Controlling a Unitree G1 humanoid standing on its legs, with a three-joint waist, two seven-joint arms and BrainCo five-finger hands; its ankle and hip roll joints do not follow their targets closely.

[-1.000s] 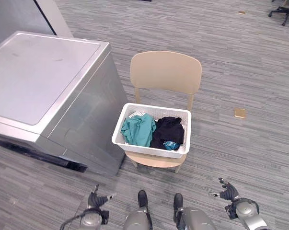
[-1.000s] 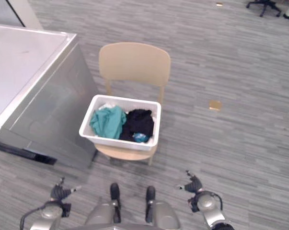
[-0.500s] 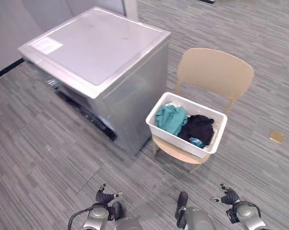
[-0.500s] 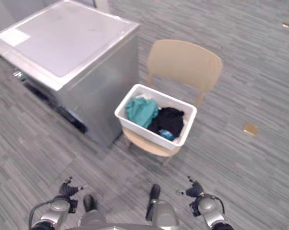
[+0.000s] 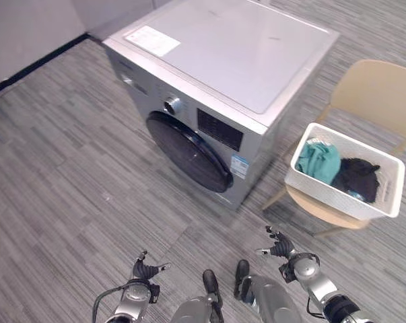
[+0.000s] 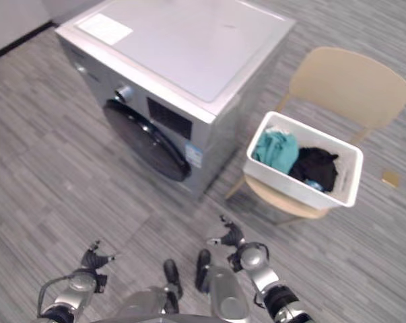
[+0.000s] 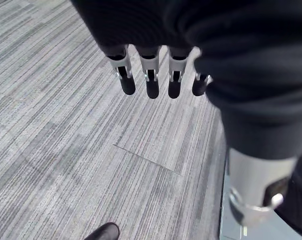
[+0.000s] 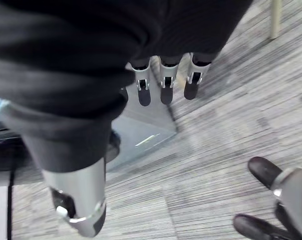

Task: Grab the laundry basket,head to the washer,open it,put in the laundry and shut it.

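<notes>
white basket [image 5: 344, 180] sits on the chair [image 5: 381, 94], well beyond your right hand [image 5: 283, 246]; both hands hang open and empty, left hand [image 5: 145, 272] too, so a 1-handed grab could tip it.

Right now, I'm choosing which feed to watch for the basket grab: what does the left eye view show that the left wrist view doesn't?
Left eye view adds the washer with its round door shut, the white laundry basket on a tan chair, and the right robot hand. Left wrist view adds a close look at the left robot hand's straight fingers, holding nothing. Both share that hand and the grey floor.
</notes>
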